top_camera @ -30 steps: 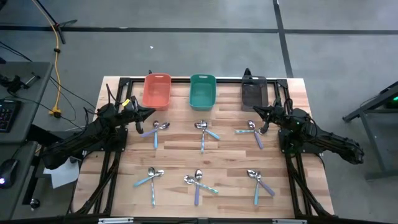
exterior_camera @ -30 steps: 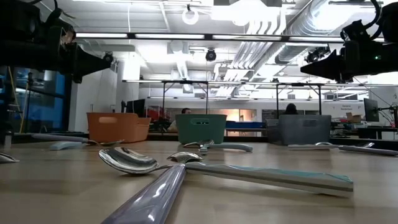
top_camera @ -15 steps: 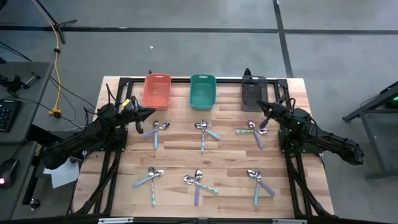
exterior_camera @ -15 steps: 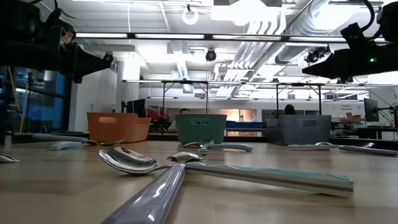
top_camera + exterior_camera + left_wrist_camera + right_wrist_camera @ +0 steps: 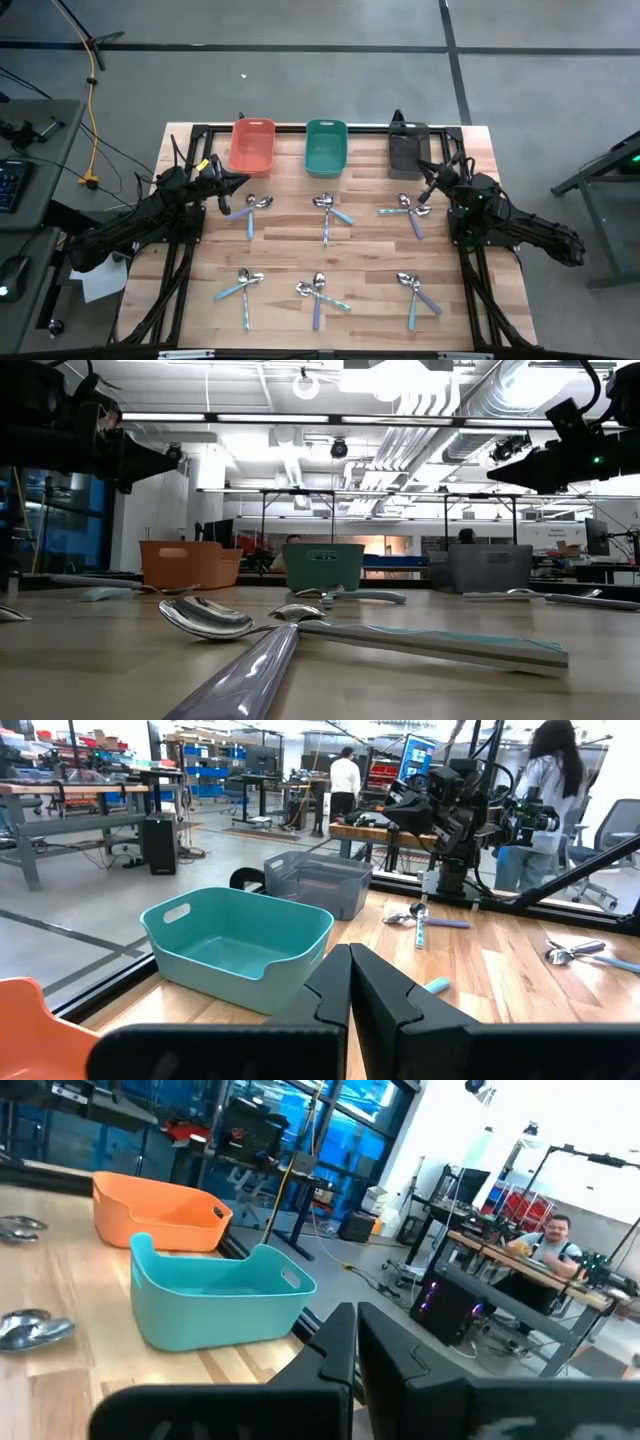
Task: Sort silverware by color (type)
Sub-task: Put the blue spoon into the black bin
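Wooden worktop (image 5: 350,250), three bins in a row along the far edge: orange bin (image 5: 252,146), teal bin (image 5: 325,146), dark grey bin (image 5: 408,150).

Silverware in six small clusters, two rows of three, all lying flat on the worktop, none in a bin. Far row: cluster just in front of the orange bin (image 5: 250,209), one in front of the teal bin (image 5: 328,208), one in front of the grey bin (image 5: 405,209). Near row: left cluster (image 5: 243,285), middle cluster (image 5: 319,291), right cluster (image 5: 415,290). Handles purple, teal-green and light blue, mixed within each cluster, bowls overlapping. From table height, the middle near cluster fills the foreground: a purple-handled spoon (image 5: 240,675) crossing a teal-handled one (image 5: 440,643).

Left gripper (image 5: 236,182) held above the worktop beside the far-left cluster, near the orange bin; its fingers (image 5: 330,985) pressed together, nothing between them. Right gripper (image 5: 424,186) held above the worktop at the far-right cluster, close to the grey bin; its fingers (image 5: 345,1342) likewise closed and empty.

People at benches in the room beyond.
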Robot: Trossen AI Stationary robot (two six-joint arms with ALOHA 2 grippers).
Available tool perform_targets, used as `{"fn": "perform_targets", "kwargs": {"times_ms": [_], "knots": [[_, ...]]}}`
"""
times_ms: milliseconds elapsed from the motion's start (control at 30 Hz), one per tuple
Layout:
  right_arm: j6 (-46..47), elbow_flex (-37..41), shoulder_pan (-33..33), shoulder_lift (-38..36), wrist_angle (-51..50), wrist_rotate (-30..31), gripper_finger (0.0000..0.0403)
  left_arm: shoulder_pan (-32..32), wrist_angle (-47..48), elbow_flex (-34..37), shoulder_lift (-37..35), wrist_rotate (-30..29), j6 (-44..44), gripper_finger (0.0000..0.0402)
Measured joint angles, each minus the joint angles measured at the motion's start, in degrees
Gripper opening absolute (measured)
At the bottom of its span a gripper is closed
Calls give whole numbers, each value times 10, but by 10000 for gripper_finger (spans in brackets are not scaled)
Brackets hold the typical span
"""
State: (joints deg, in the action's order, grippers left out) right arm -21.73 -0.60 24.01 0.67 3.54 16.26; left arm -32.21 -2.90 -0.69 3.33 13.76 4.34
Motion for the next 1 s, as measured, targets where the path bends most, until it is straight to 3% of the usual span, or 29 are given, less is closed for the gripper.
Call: {"fn": "perform_targets", "kwargs": {"times_ms": [233, 500, 733, 1000], "knots": [[204, 0, -1, 0, 23, -51, 0, 0, 0, 0, 0, 0, 0, 0], [206, 0, 0, 0, 81, -70, 0, 0, 0, 0, 0, 0, 0, 0], [249, 0, 0, 2, 156, -226, 0, 0, 0, 0, 0, 0, 0, 0], [254, -4, -13, 40, 156, -227, 0, 0, 0, 0, 0, 0, 0, 0]]}}
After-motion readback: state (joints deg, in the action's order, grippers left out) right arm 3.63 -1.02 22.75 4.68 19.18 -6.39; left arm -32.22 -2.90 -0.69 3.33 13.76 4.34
